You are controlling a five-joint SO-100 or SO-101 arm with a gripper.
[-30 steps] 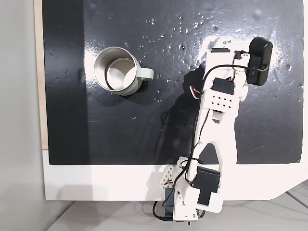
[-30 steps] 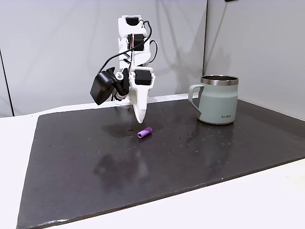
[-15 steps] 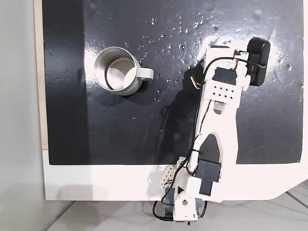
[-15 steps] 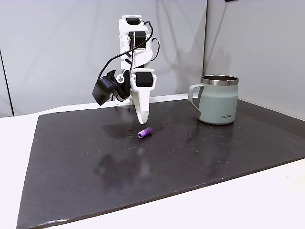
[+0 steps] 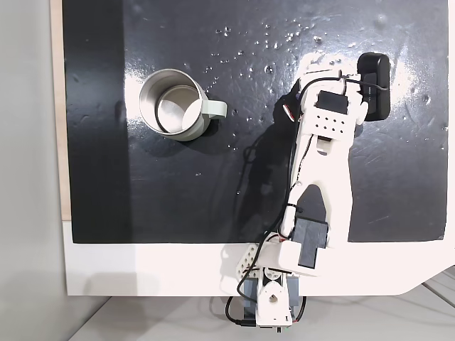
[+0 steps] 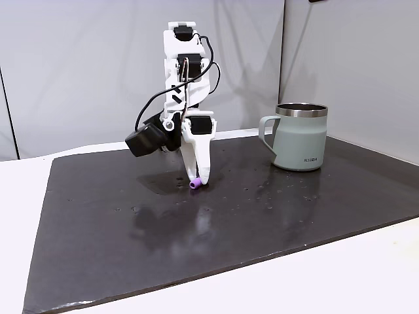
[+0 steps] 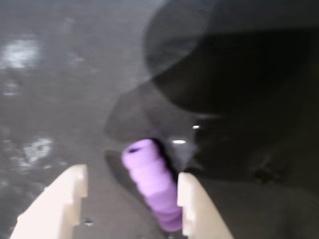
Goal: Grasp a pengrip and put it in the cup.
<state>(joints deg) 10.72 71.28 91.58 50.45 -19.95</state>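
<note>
spread fingers (image 7: pixel 130 199) straddle the pengrip (image 7: pixel 152 181) at lower centre, not yet pinched; cup (image 6: pixel 300 137) waits, empty.

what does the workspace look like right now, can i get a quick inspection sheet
surface: dark glossy mat on a white table, with glare and pale specks
pengrip: purple ribbed tube lying on the mat between the open jaws, close to one finger
cup: metal mug upright, handle toward the arm in a fixed view, apart from the pengrip
clutter: nothing seen
gripper: gripper lowered to the mat around the pengrip, not closed
cables: black wire running along the arm
surroundings: plain grey wall panels
</note>
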